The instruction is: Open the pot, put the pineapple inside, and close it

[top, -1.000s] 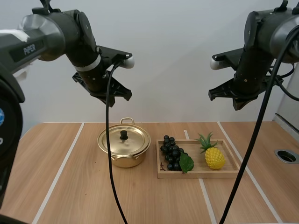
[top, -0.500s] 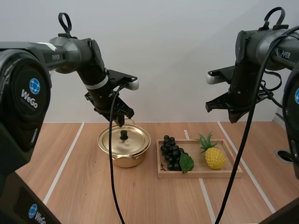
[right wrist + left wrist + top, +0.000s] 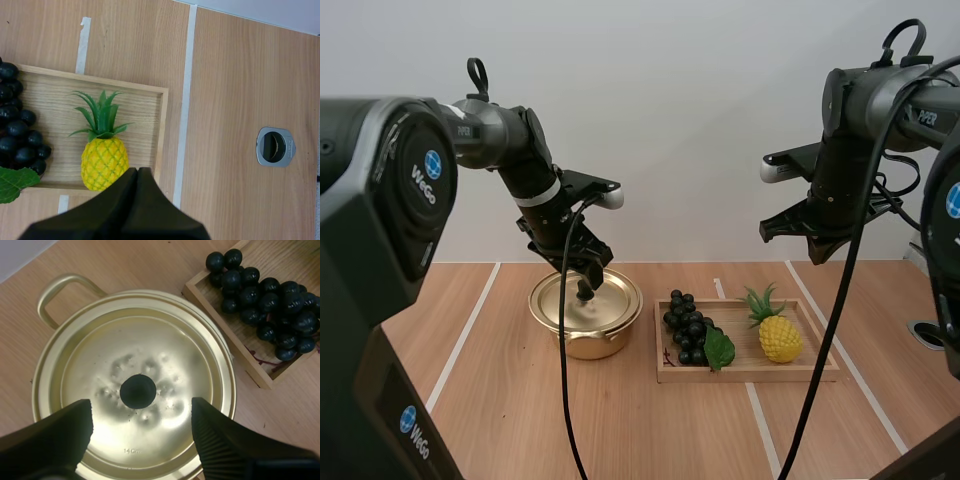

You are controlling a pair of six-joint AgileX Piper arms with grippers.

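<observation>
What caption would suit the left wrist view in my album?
Left gripper, open, lined up on the black knob of the gold pot lid; grapes in the tray beside.

Pot (image 3: 582,345) on table (image 3: 500,420), left of tray (image 3: 750,375) (grapes (image 3: 688,328) left, pineapple (image 3: 780,338) right).

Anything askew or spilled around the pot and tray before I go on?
Nothing stands out. The lid sits flat on the pot; grapes and pineapple lie inside the tray.

Pineapple (image 3: 104,162) base behind the right end effector (image 3: 137,171), grapes (image 3: 17,129) partly beyond the frame edge
</observation>
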